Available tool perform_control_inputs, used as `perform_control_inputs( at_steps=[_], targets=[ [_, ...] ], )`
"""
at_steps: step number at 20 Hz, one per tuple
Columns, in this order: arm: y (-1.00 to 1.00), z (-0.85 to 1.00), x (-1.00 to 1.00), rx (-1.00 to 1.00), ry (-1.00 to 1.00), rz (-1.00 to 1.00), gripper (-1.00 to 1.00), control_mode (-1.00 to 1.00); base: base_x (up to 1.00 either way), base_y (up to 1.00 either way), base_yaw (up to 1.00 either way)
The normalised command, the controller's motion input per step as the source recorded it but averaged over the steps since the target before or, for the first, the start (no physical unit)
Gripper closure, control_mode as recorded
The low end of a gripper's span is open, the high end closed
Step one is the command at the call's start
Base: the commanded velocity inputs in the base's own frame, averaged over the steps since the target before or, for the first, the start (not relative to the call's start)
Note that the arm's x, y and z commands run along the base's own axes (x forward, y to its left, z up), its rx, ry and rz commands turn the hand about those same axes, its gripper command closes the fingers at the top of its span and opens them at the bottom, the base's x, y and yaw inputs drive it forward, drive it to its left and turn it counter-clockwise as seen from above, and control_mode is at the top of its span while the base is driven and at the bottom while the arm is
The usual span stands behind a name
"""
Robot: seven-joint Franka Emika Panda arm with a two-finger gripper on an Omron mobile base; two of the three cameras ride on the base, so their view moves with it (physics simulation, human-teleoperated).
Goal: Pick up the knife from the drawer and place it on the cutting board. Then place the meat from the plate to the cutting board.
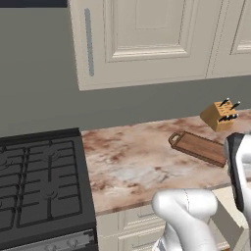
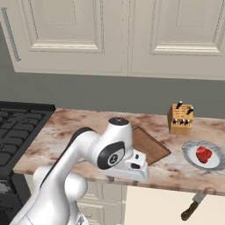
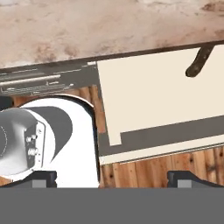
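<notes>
Hanging over the pulled-out cream drawer (image 3: 153,105), the two-finger gripper (image 3: 113,177) has its jaws spread wide and holds nothing, likely poised for a reach at the brown-handled steel knife (image 2: 193,206) lying at the drawer's far side. On the marbled pink counter (image 2: 79,127), the dark wooden cutting board (image 2: 150,145) sits bare, with the red meat chunk (image 2: 203,154) on its grey plate (image 2: 190,157) nearby.

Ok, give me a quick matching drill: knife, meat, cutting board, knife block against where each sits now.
Things:
1. knife
2. meat
3. cutting board
4. knife block

Places:
A. on the grey plate
B. in the open drawer, handle showing below the counter edge
C. by the back wall, right of the board
D. flat on the counter, bare

Pairs: 1-B, 2-A, 3-D, 4-C
</notes>
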Motion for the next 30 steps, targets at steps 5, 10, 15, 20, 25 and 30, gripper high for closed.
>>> perform_control_inputs(
  at_steps=[5, 10, 15, 20, 25, 30],
  targets=[
    [-0.61, -0.35, -0.04, 0.00, 0.16, -0.09, -1.00, -1.00, 0.00, 0.00, 0.00],
    [-0.55, -0.39, -0.11, 0.00, 0.13, -0.07, -1.00, -1.00, 0.00, 0.00, 0.00],
    [-0.51, -0.37, -0.03, 0.01, 0.08, -0.05, -1.00, -1.00, 0.00, 0.00, 0.00],
    [-0.44, -0.33, 0.00, 0.05, 0.03, -0.03, -1.00, -1.00, 0.00, 0.00, 0.00],
    [-0.36, -0.28, 0.00, 0.07, 0.04, -0.02, -1.00, -1.00, 0.00, 0.00, 0.00],
    [-0.19, -0.25, 0.05, 0.00, 0.13, 0.00, -1.00, -1.00, 0.00, 0.00, 0.00]
  ],
)
